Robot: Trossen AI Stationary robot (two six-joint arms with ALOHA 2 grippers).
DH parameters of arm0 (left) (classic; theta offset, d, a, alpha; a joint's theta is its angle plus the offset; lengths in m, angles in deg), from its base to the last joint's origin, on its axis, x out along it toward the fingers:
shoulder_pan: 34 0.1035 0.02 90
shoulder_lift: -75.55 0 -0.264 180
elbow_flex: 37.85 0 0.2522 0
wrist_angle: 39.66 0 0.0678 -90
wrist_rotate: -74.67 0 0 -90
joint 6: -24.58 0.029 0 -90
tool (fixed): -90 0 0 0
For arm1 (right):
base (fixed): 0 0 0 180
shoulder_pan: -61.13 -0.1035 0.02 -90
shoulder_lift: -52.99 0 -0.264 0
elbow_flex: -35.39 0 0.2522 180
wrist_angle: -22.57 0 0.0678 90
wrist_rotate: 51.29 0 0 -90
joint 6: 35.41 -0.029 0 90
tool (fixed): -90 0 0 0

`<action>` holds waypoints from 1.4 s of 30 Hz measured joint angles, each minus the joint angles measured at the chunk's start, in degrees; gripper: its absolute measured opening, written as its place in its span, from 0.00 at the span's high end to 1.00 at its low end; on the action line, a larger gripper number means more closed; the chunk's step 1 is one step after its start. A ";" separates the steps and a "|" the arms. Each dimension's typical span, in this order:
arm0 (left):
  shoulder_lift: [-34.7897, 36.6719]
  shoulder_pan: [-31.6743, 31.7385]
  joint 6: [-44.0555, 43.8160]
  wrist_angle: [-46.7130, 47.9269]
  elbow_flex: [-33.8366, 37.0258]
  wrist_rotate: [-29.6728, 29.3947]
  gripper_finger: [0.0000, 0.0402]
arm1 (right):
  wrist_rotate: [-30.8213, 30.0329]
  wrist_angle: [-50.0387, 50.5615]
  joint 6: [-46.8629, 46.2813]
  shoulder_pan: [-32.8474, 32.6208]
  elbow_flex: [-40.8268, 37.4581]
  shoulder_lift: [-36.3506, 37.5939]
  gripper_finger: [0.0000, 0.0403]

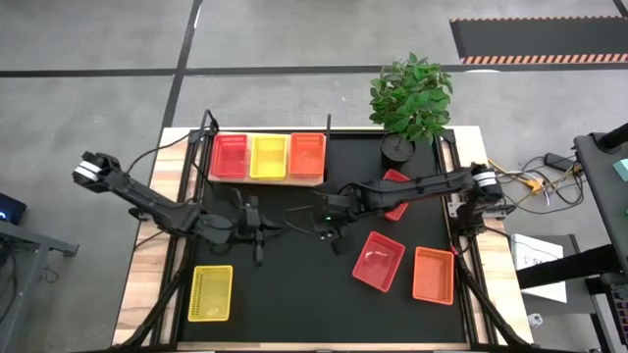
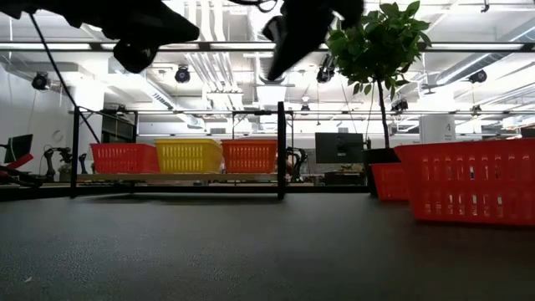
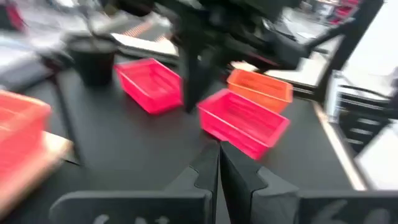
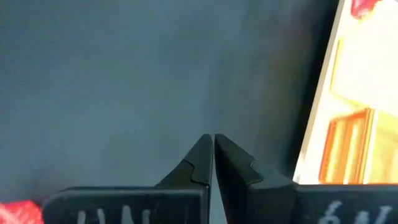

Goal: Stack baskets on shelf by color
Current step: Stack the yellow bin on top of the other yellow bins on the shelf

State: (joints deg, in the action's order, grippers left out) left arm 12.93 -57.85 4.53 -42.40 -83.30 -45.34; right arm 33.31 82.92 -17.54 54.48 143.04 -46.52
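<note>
Left gripper [image 1: 258, 242] is over the middle of the black mat [image 1: 294, 284], fingers pressed together with nothing between them. Right gripper [image 1: 334, 238] sits just to its right, also over bare mat, fingers closed tight and empty. Both are held above the surface.

Out at the far left edge of the mat, the shelf [image 1: 267, 177] carries three baskets side by side: a red basket [image 1: 230, 156], a yellow basket [image 1: 269, 156] and an orange basket [image 1: 307, 154].

On the mat itself, a loose red basket [image 1: 379, 261] lies tilted at the near right, an orange one [image 1: 434, 275] just right of it, and another red one [image 1: 396, 192] is partly hidden under the right arm. A loose yellow basket [image 1: 211, 292] sits alone at the near left corner. A potted plant [image 1: 409, 103] stands at the far right corner
</note>
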 joint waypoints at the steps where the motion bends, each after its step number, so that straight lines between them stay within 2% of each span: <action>1: -0.88 -0.19 -1.58 0.05 -0.60 1.54 1.00 | -0.15 -0.75 -0.05 -0.14 -1.77 1.16 0.98; 5: -4.01 -1.47 -6.61 1.29 -3.68 6.68 1.00 | -0.06 -5.23 1.08 -0.95 -8.55 5.77 0.98; 8: -6.10 -2.40 -10.70 6.25 -6.49 8.32 1.00 | 1.08 -9.54 2.89 -1.32 -13.88 8.80 0.98; 11: -7.67 -3.17 -19.00 15.85 -10.41 10.26 1.00 | 3.04 -14.70 4.80 -1.28 -18.58 11.35 0.98; 13: -9.23 -3.91 -26.10 24.91 -13.88 13.54 1.00 | 3.67 -16.93 5.99 -1.24 -21.02 12.86 0.98; 15: -11.11 -4.97 -31.61 36.07 -18.07 18.62 1.00 | 3.97 -19.07 6.99 -1.25 -22.86 14.15 0.98; 17: -13.56 -6.04 -33.48 47.05 -22.92 25.44 1.00 | 4.01 -20.05 7.93 -1.23 -24.12 14.91 0.98; 21: -18.67 -9.04 -31.17 65.86 -31.03 41.03 1.00 | 4.10 -22.68 9.87 -1.23 -24.68 15.48 0.98; 23: -20.06 -11.56 -29.04 70.75 -33.44 45.09 1.00 | 4.17 -23.82 9.86 -1.23 -24.66 15.53 0.98; 27: -20.65 -16.68 -30.73 70.40 -34.09 46.87 1.00 | 4.38 -24.40 9.81 -1.23 -24.68 15.38 0.98; 32: -20.67 -22.33 -41.51 67.18 -33.61 44.44 1.00 | 4.37 -24.68 10.11 -1.23 -24.68 15.20 0.98; 37: -22.41 -26.75 -45.60 64.42 -33.61 43.04 0.99 | 4.38 -25.39 10.21 -1.23 -24.68 15.18 0.98; 42: -26.91 -28.71 -46.47 64.50 -33.61 48.83 0.88 | 4.38 -25.48 9.97 -1.23 -24.68 15.18 0.98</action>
State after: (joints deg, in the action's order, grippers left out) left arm -13.97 -86.56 -41.94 22.11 -116.90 3.49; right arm 37.69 57.44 -7.58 53.25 118.36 -31.34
